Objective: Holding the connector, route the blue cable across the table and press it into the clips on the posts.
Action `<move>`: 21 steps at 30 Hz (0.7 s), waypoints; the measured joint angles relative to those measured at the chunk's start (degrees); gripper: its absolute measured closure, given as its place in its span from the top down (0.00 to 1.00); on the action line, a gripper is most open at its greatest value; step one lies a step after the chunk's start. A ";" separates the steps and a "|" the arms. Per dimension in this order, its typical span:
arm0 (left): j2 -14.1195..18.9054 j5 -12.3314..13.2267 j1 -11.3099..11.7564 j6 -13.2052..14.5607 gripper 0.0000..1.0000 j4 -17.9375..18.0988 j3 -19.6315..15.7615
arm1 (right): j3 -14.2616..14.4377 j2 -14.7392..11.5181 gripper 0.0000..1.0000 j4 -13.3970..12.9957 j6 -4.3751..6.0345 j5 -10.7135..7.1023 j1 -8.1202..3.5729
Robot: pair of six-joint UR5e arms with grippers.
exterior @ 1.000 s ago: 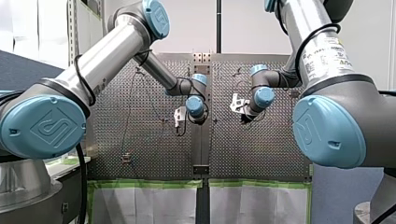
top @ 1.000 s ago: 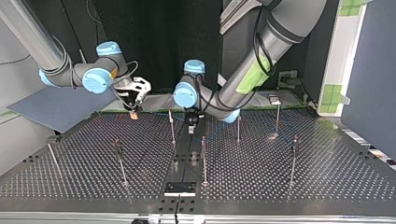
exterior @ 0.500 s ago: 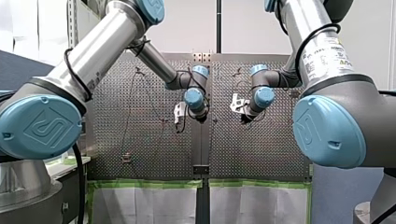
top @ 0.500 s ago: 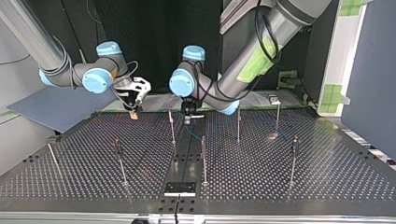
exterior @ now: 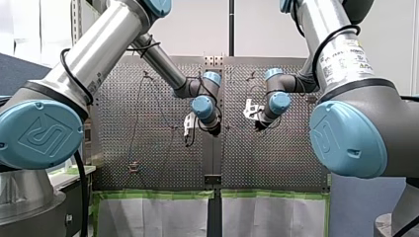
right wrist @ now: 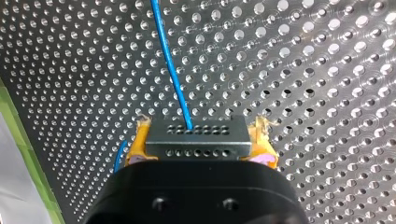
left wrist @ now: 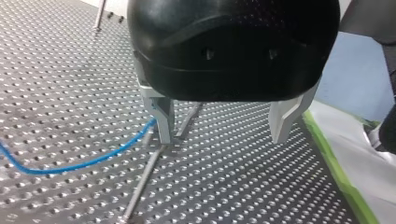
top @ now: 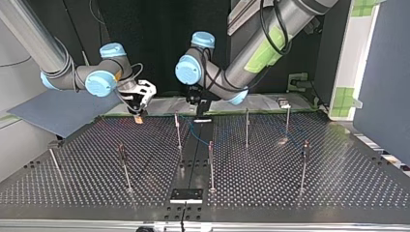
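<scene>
Green tape (exterior: pixel 158 194) along white sheets (exterior: pixel 158 217)

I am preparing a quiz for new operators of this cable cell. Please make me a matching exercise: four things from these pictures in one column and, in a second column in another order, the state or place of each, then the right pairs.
Things
1. connector
2. left gripper
3. blue cable
4. green tape

States or places
A. open, with nothing between its fingers
B. along the edge of the perforated table
C. clamped in the right gripper
D. runs in a curve over the table

Pairs: 1-C, 2-A, 3-D, 4-B
</scene>
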 joint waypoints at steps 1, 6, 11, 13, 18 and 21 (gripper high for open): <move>0.00 -0.05 -0.02 -0.05 1.00 0.39 -0.56 | 0.00 0.00 0.00 0.00 0.00 0.00 0.00; 0.01 -0.30 -0.17 -0.28 1.00 2.23 -2.81 | 0.00 0.00 0.00 0.00 0.00 0.00 0.00; 0.04 -2.07 -0.18 -0.23 1.00 4.07 -3.99 | 0.00 0.00 0.00 0.00 0.00 0.00 0.00; 0.10 -3.13 -0.20 -0.17 1.00 4.84 -4.09 | 0.00 0.00 0.00 0.00 0.00 0.00 0.00; 0.13 -4.37 -0.27 0.05 1.00 5.49 -4.14 | 0.00 0.00 0.00 0.00 0.00 0.00 0.00; 0.14 -4.52 -0.33 0.01 1.00 5.57 -4.18 | 0.00 0.00 0.00 0.00 0.00 0.00 0.00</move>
